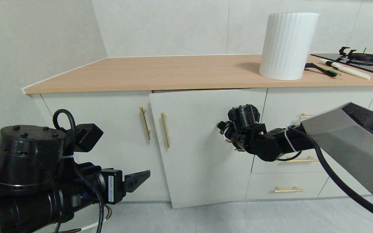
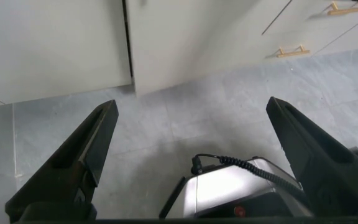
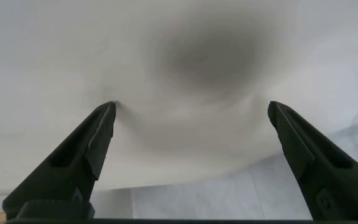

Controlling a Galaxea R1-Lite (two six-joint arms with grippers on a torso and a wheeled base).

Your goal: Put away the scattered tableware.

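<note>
The left gripper point(image 2: 191, 149) and right gripper point(image 3: 191, 149) both had jaws wide, empty; the slim cream utensil point(image 1: 348, 70) on the bench point(image 1: 173, 71) looked light, stiff, low-lying, best pinched mid-handle

black-handled green-tipped utensil point(image 1: 322, 69): handle end hidden behind white ribbed cylindrical container point(image 1: 287, 45), type too small to tell | black gas hob point(image 1: 366, 60): cut by right edge | right claw point(image 1: 223, 131): fingertips hidden behind own wrist in head view

On the countertop point(image 1: 173, 72), the canister point(image 1: 287, 45) stands left of 2 utensils point(image 1: 348, 70) and the hob point(image 1: 366, 60).
</note>
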